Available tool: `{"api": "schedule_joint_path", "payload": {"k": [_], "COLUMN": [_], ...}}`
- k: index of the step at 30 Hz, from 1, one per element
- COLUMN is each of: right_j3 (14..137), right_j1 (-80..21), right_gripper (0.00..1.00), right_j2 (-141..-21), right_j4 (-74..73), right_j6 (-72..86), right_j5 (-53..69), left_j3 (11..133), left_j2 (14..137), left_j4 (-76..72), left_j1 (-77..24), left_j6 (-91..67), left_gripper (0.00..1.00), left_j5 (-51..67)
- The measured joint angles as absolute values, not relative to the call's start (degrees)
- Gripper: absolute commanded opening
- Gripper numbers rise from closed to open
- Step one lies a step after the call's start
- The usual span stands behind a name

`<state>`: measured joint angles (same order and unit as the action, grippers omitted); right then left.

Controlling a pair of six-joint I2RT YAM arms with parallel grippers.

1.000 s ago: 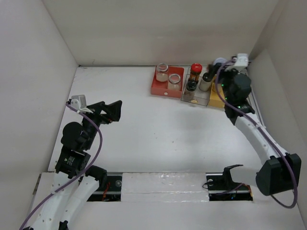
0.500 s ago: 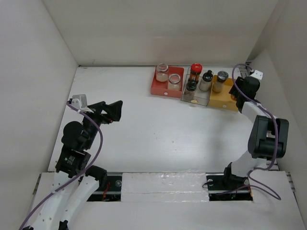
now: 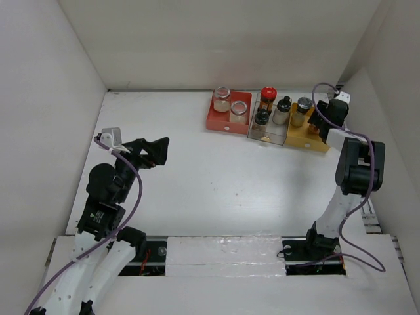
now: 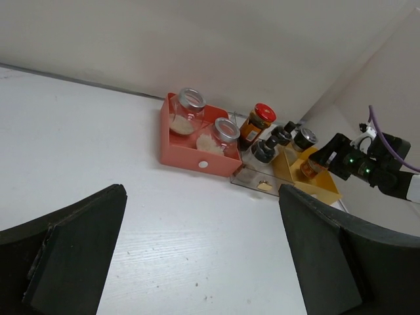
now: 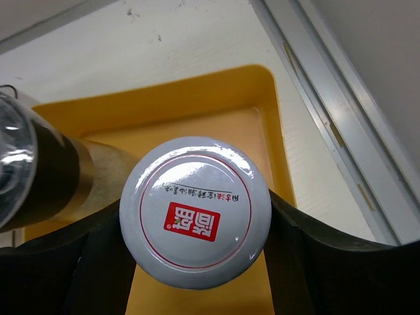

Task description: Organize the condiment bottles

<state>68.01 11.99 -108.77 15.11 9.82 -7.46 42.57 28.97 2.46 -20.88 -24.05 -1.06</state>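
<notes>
Two clear glass jars (image 3: 222, 98) (image 3: 238, 111) stand in the red tray (image 3: 213, 121). A dark bottle with a red cap (image 3: 268, 95) and two black-capped bottles (image 3: 262, 118) (image 3: 283, 107) stand in the clear tray (image 3: 269, 136). A silver-lidded bottle (image 3: 304, 108) stands in the yellow tray (image 3: 298, 138). My right gripper (image 3: 323, 123) is over that tray's right side. In the right wrist view it (image 5: 197, 262) is shut on a white-lidded jar (image 5: 195, 210) above the tray floor (image 5: 197, 98). My left gripper (image 3: 154, 152) is open and empty, far left.
The three trays sit in a row at the back right, against the back wall. A metal rail (image 5: 328, 118) runs along the table's right edge next to the yellow tray. White walls close in the left, back and right sides.
My right arm has folded back towards the right wall, its gripper still over the yellow tray. The silver-lidded bottle has come into view. The left arm has barely moved.
</notes>
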Motion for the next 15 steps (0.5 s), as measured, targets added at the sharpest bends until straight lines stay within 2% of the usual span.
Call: {"api": "schedule_joint_path", "payload": {"k": [3, 5, 9, 15], "right_j3": [68.14, 68.14, 67.22, 62.98], "right_j1": [11.99, 11.99, 11.99, 11.94], "right_gripper": [0.87, 0.91, 0.91, 0.91], "right_j2": [-110.37, -110.21, -106.69, -91.53], "right_j4": [15.27, 15.99, 17.26, 18.74], "right_j6": [9.87, 9.91, 9.93, 10.72], "right_j5": [-7.4, -7.44, -7.49, -7.75], "left_j3": [42.57, 42.57, 42.89, 42.89], "left_j2": [29.39, 29.54, 29.93, 30.0], "left_j4": [2.46, 2.46, 2.46, 2.48], "left_j1": [-20.88, -20.88, -20.88, -20.88], "left_j6": [-24.05, -24.05, -24.05, -24.05], "left_gripper": [0.99, 1.0, 1.0, 1.0], "left_j5": [-1.1, -1.1, -1.08, -1.61]}}
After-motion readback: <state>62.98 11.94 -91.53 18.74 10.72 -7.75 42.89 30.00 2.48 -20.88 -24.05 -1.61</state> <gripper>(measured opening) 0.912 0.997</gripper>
